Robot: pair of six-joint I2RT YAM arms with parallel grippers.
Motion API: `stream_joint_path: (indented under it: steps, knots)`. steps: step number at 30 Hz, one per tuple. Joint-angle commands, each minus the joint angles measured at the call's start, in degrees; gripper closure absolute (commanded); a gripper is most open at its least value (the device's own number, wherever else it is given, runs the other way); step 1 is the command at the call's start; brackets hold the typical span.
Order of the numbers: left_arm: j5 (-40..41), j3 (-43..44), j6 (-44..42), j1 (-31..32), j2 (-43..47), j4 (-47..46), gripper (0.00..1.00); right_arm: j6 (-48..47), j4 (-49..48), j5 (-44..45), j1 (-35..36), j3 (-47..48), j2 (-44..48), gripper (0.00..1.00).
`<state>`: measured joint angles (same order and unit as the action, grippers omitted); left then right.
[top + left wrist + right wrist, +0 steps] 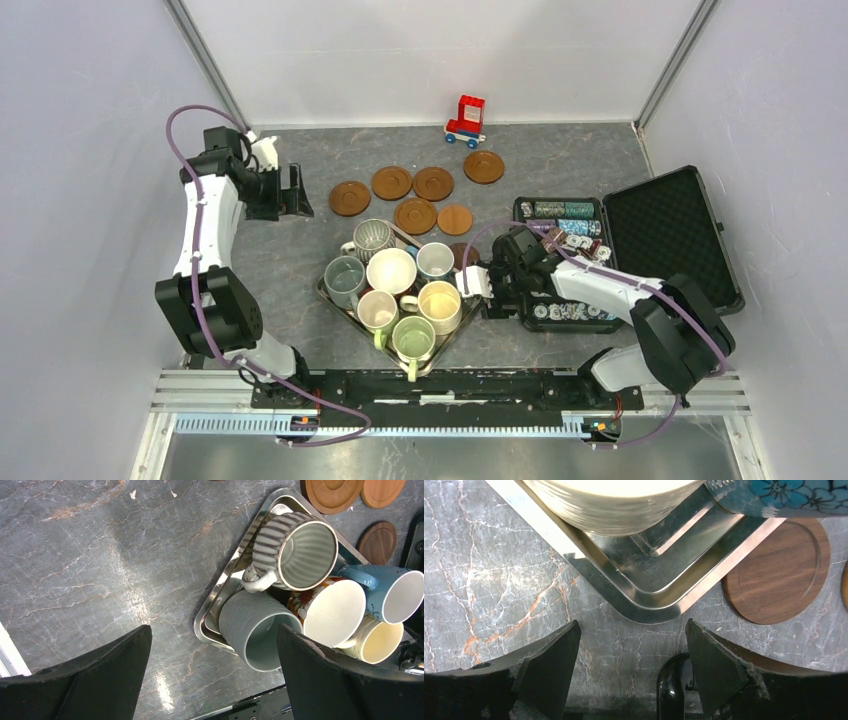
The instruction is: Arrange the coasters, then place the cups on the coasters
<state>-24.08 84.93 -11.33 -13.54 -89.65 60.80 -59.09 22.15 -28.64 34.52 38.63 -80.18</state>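
Grey marbled stone makes up our bench (580,150), closed in by pale walls (430,50). From above we see the coasters (391,182) spread across its far side and the cups (391,271) packed into a metal tray (325,290); the right wrist view alone gives us blue flowers on one cup (784,495). One dark coaster (781,572) lies just ahead of our right claw (631,624), whose jaws stand apart, empty. Our left claw (297,190), spread wide, holds nothing near the leftmost coaster (350,197).

7 cups (391,271) – 7 coasters (392,182) – 1 tray (223,582)
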Motion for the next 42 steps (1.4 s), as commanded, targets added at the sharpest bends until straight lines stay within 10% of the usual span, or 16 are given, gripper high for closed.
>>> stream_joint_path:
  steps: [1, 42]
  knots:
    - [-0.8, 3.5, 2.4, -0.4, 0.2, 1.2, 0.00, 4.1, -2.7, -0.8, 0.3, 0.6, -2.6, 0.17]
    - [-1.3, 18.3, 7.3, -7.9, -5.4, 8.6, 0.00, 46.8, -30.6, 2.7, 13.8, 14.9, -25.1, 0.34]
